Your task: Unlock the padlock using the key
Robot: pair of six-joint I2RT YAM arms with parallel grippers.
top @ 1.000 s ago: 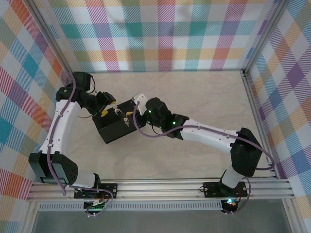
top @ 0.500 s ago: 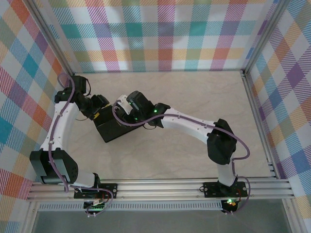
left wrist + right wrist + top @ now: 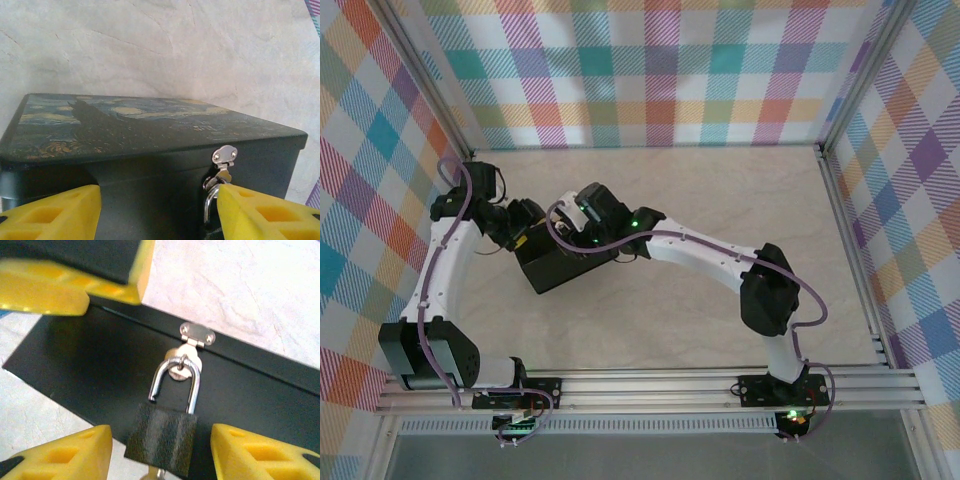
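Right tool (image 3: 160,452) swung toward 9 o'clock, now apart astride the padlock (image 3: 161,437); left tool (image 3: 157,210) apart too; nothing gripped

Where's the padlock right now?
In the right wrist view the padlock hangs from the hasp on the box's dark front wall, centred between the right gripper's open yellow fingers, touching neither.

Dark box (image 3: 555,273) with a starry-sky lid on a marbled table (image 3: 720,190) — plaid walls (image 3: 650,70) around
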